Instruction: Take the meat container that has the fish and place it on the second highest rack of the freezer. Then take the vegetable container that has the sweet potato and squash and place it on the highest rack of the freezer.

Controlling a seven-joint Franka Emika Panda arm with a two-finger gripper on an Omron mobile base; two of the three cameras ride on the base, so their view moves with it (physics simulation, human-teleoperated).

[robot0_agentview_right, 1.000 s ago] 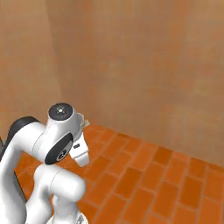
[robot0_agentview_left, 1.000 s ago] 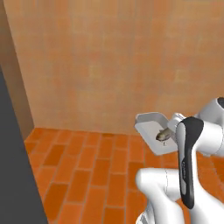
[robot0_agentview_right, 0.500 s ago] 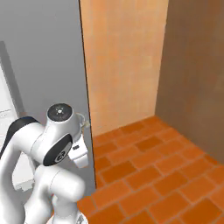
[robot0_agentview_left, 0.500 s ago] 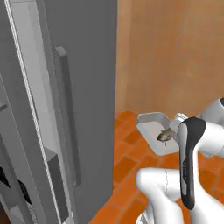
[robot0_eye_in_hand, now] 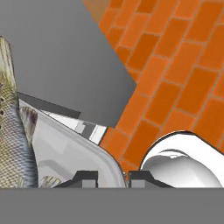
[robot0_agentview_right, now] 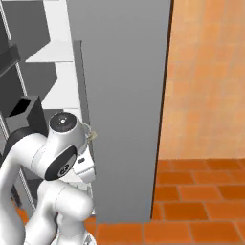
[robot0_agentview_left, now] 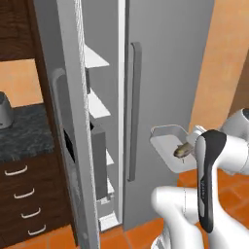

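Note:
The meat container [robot0_agentview_left: 163,143] is a shallow white tray held in the air in front of the fridge's closed wider door [robot0_agentview_left: 160,73]. The grey-brown fish [robot0_agentview_left: 183,151] lies in it, scaly and close at the left of the hand view [robot0_eye_in_hand: 13,131]. My gripper [robot0_eye_in_hand: 114,177] is shut on the tray's rim [robot0_eye_in_hand: 94,151], at the tray's right side in the left base view. The freezer door [robot0_agentview_left: 68,146] stands open to the left. White shelves show inside: several, one [robot0_agentview_left: 95,57] above another. The freezer's top is cut off.
A dark bin [robot0_agentview_left: 99,163] hangs on the inside of the freezer door. Left of the fridge stand a dark counter [robot0_agentview_left: 24,138] and wooden drawers [robot0_agentview_left: 22,194]. An orange wall [robot0_agentview_right: 210,76] and brick floor [robot0_agentview_right: 201,191] lie to the right.
The whole picture has swung from a bare wall and brick floor to the open fridge, so the base has turned. The tray with the fish stays in my grip.

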